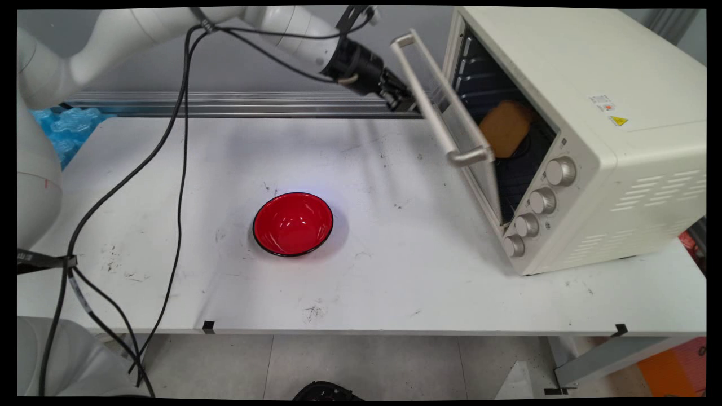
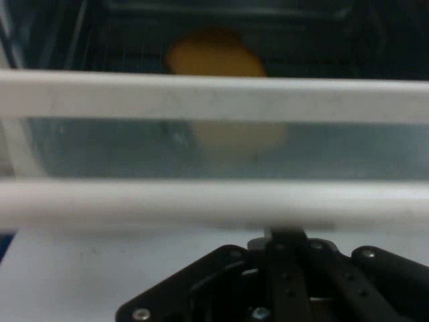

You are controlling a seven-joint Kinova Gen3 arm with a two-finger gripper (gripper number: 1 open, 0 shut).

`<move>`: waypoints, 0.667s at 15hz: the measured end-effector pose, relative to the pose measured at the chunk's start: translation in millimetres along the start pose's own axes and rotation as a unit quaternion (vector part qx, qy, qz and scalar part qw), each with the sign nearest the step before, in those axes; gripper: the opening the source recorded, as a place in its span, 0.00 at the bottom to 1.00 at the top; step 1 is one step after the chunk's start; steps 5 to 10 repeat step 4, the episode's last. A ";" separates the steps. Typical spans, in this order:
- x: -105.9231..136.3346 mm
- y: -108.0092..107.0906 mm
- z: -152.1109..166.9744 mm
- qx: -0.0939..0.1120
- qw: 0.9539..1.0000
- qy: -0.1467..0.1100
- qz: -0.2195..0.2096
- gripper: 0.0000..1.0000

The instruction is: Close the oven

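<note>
1. The pincer (image 1: 407, 101) sits at the oven door (image 1: 451, 121), just behind the door's handle bar (image 1: 431, 96); it is shut, not pinching the bar.
2. The oven (image 1: 569, 129) stands on the bench (image 1: 395, 270), its door partly open and tilted outward.
3. Inside the oven, behind the door glass, lies a flat orange-brown piece (image 1: 506, 128), seemingly a slice of bread.
4. A red bowl (image 1: 293, 224) rests well apart from the oven, toward the bench's middle.
5. Judgement: moving the door well calls for following the hinge arc, keeping the bar centred and the pull steady.
</note>
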 end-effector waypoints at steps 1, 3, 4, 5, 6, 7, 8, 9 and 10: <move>6.7 0.0 -0.1 0.000 1.000 0.005 0.000 0.00; 20.3 0.2 -0.5 0.000 1.000 0.015 0.000 0.00; 25.1 0.5 -1.0 -0.001 1.000 0.018 0.001 0.00; 25.1 0.5 -1.0 -0.001 1.000 0.018 0.001 0.00; 25.1 0.5 -1.0 -0.001 1.000 0.018 0.001 0.00; 25.1 0.5 -1.0 -0.001 1.000 0.018 0.001 0.00; 25.1 0.5 -1.0 -0.001 1.000 0.018 0.001 0.00; 25.1 0.5 -1.0 -0.001 1.000 0.018 0.001 0.00; 25.1 0.5 -1.0 -0.001 1.000 0.018 0.001 0.00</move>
